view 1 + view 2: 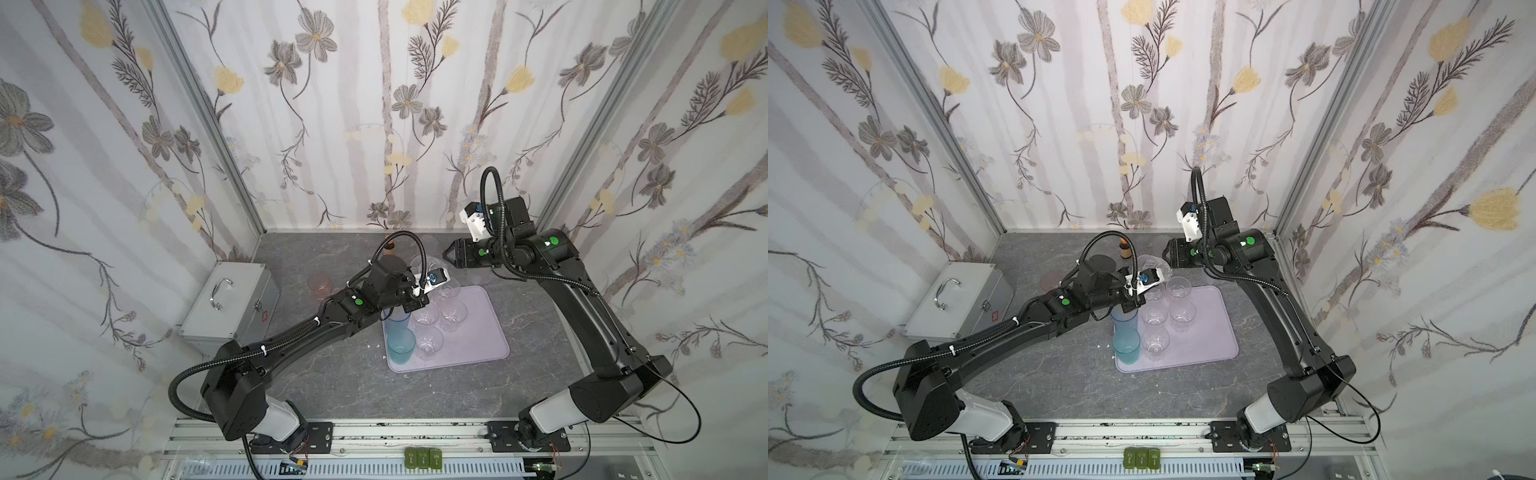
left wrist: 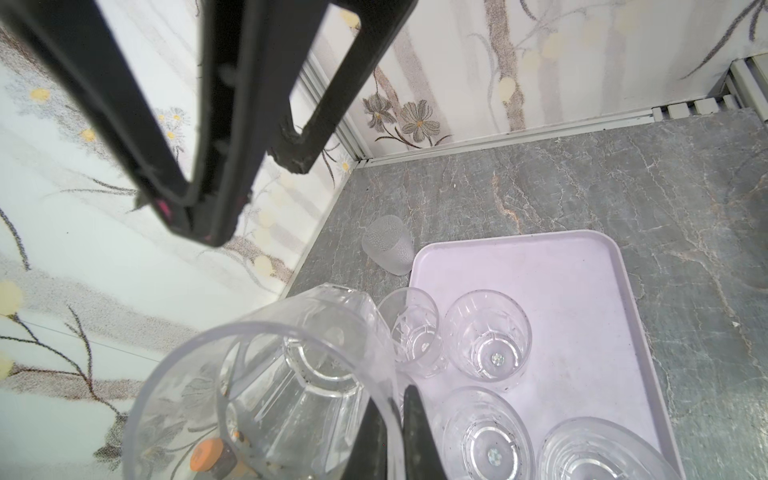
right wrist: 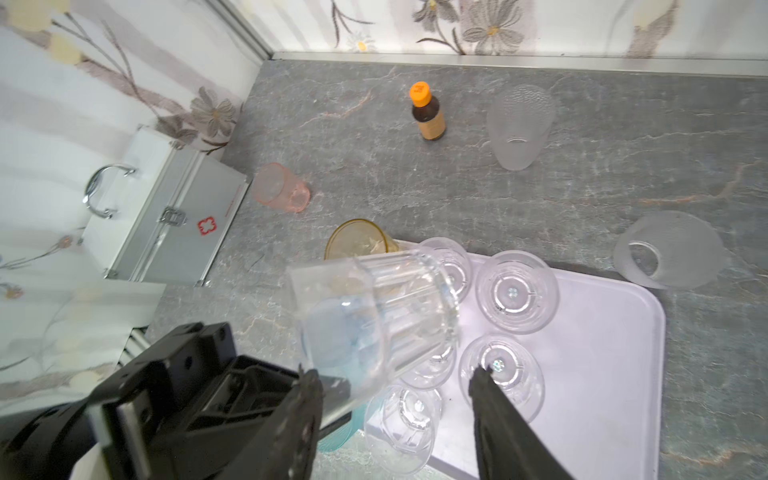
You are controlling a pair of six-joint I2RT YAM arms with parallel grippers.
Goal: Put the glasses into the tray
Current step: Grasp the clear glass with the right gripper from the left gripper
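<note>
Carefully, since your left claw (image 2: 392,413) is pinched tight on the rim wall of the clear faceted glass (image 3: 374,307) hanging tilted over the crowded far end of the tray (image 3: 602,332), and your right claw (image 3: 394,374) stands half-open and empty nearby, treat it as probably light, rigid and slippery.

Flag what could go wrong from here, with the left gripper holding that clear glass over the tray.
1. The left gripper pinches the tilted clear faceted glass by its rim only; it could slip or swing.
2. Upright clear tumblers crowd the pale lilac rectangular tray beneath; lowering may topple one.
3. The open right gripper hovers close and might bump the held glass.
</note>
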